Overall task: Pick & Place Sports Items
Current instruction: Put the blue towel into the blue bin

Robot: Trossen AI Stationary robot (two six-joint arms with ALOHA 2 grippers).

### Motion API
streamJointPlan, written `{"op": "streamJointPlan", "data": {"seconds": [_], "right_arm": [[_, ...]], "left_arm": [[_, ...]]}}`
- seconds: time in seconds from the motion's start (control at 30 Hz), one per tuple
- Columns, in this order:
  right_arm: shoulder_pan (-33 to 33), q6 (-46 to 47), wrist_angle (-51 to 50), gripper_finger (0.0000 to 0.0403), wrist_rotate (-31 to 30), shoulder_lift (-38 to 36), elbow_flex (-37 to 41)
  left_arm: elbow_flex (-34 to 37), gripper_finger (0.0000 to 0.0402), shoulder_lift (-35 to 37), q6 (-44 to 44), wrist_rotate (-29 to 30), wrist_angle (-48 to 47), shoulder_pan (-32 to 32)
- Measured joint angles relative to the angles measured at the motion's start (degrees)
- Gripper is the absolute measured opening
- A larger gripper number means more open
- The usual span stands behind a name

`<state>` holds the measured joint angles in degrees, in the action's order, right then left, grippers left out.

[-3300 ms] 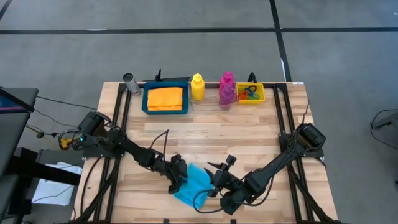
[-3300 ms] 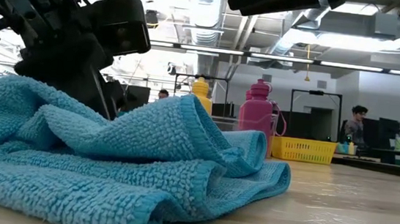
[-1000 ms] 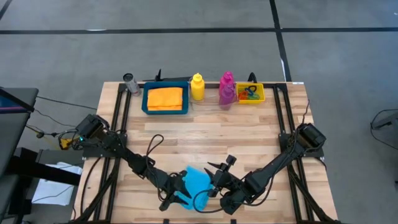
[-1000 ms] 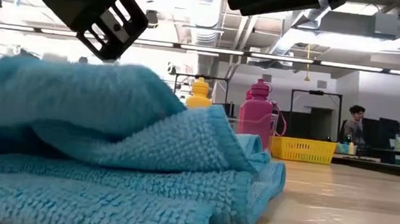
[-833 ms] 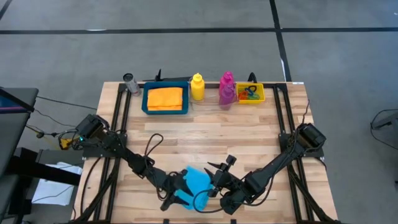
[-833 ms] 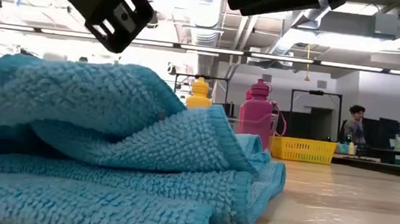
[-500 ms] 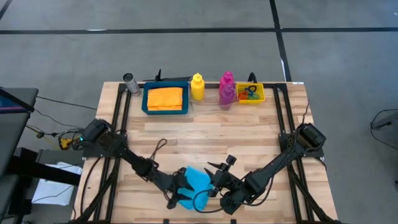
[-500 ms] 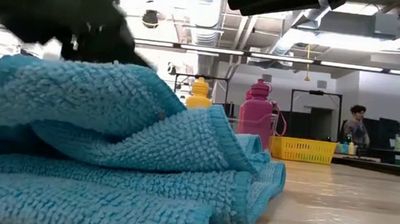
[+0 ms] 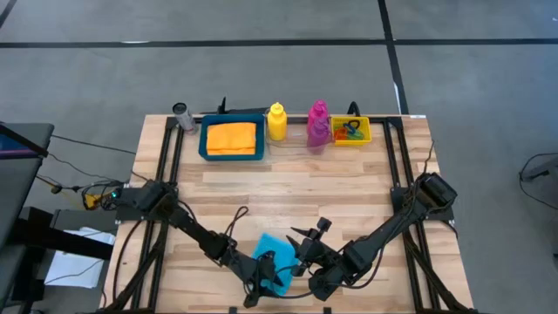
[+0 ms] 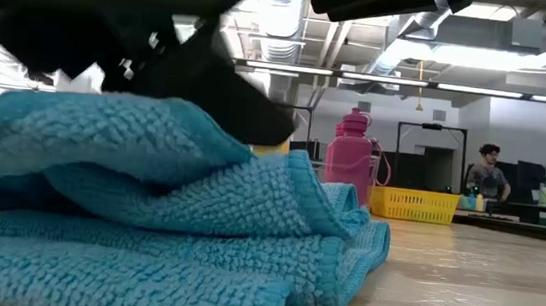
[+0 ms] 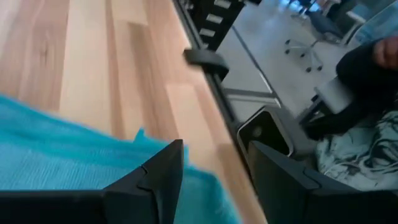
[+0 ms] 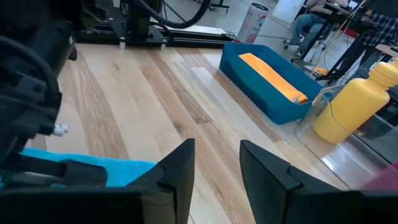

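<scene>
Since the last look, the left gripper [image 9: 264, 277] has been swung from the left edge of the cyan cloth [image 9: 277, 260] round to sit right on top of it near the table's front edge, and the cloth still lies folded much as before — so a fresh grab is probably being lined up rather than a lift being under way. From the left wrist view its fingers [image 11: 155, 177] are seen spread, with cyan cloth lying under and between them, not yet pinched. The right gripper [image 9: 301, 262] is parked just beside the cloth on its right side, fingers apart with nothing seen between them, and it hasn't budged. At the back, the orange cloth [image 9: 231, 137] is already lying in the blue tray [image 9: 203, 139], with the yellow bottle [image 9: 276, 122], magenta bottle [image 9: 318, 125] and the yellow bin [image 9: 364, 131] of rings lined up beside it. Hard to check: in the low view the cloth and a dark blur of arm block nearly everything — actual contact can't be confirmed.
</scene>
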<state>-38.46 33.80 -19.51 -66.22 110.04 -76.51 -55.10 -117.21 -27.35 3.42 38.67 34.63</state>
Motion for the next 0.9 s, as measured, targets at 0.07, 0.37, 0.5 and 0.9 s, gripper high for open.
{"op": "streamJointPlan", "data": {"seconds": [0.07, 0.37, 0.5, 0.9], "right_arm": [[0.0, 0.0, -0.02, 0.0119, 0.0, 0.0, 0.0], [0.0, 0.0, 0.01, 0.0119, 1.22, -0.02, 0.0], [0.0, 0.0, 0.02, 0.0119, 1.25, -0.02, 0.0], [0.0, 0.0, 0.17, 0.0119, 1.31, -0.02, 0.0]], "left_arm": [[-0.25, 0.0179, 0.7, 0.14, -0.01, -0.11, -0.07], [-0.3, 0.0182, 10.6, 4.86, -0.2, -19.85, -2.06], [-0.36, 0.0184, 18.86, -1.04, 4.09, -38.48, -4.81], [15.89, 0.0195, 28.82, -40.66, 6.47, -44.68, -6.56]]}}
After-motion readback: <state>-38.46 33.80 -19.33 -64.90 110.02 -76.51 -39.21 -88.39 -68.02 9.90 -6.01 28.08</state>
